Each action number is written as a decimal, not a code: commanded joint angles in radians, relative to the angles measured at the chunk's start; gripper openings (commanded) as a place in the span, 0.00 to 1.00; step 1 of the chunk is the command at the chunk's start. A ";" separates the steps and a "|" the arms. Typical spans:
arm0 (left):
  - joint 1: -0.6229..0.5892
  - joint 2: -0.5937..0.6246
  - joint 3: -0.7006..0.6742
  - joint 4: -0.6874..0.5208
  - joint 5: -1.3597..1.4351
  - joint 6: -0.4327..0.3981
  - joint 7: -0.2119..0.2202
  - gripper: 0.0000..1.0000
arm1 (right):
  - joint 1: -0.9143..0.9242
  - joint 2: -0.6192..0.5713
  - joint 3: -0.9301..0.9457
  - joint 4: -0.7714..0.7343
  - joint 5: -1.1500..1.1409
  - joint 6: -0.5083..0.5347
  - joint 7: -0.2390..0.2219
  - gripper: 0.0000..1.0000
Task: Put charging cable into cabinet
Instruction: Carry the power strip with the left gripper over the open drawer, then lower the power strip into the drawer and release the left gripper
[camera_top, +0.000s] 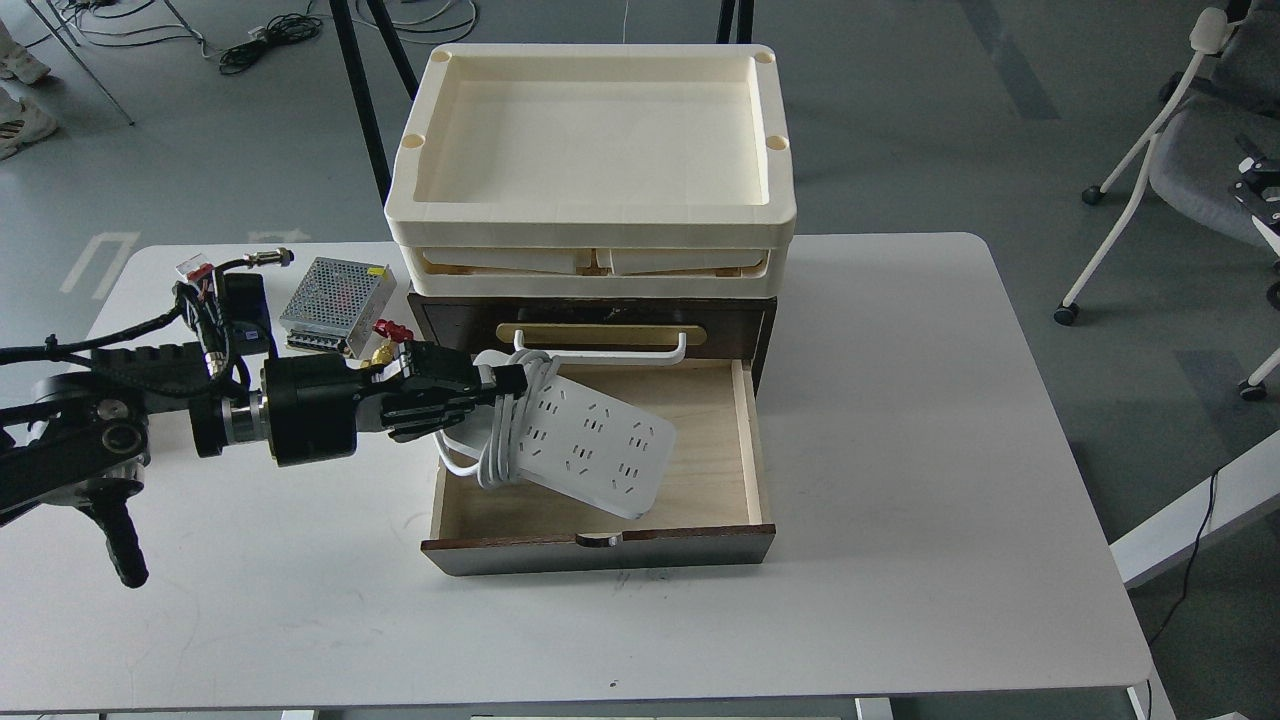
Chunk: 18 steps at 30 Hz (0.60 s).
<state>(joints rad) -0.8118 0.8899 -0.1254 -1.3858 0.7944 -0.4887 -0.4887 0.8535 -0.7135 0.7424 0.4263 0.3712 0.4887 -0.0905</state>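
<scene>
The charging cable is a white power strip with a thick white cord looped around its left end. It hangs tilted over the open drawer of the dark brown cabinet, its right end low inside the drawer. My left gripper reaches in from the left and is shut on the strip's left end, at the cord loops. The drawer has a pale wood inside. A white handle on a brass plate sits on the drawer above. My right gripper is out of view.
Cream plastic trays are stacked on the cabinet. A metal mesh power-supply box and a small brass valve with a red knob lie on the white table left of the cabinet. An office chair stands at the far right.
</scene>
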 joint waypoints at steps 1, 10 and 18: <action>0.025 -0.057 -0.002 0.086 -0.027 0.000 0.000 0.00 | -0.008 0.000 0.000 -0.001 0.000 0.000 0.000 1.00; 0.108 -0.212 -0.002 0.264 -0.032 0.000 0.000 0.00 | -0.016 0.000 0.000 -0.001 0.002 0.000 0.001 1.00; 0.134 -0.312 -0.002 0.373 -0.035 0.000 0.000 0.00 | -0.016 0.000 0.000 0.000 0.002 0.000 0.001 1.00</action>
<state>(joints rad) -0.6860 0.6072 -0.1277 -1.0397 0.7600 -0.4885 -0.4890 0.8375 -0.7134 0.7425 0.4253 0.3728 0.4887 -0.0890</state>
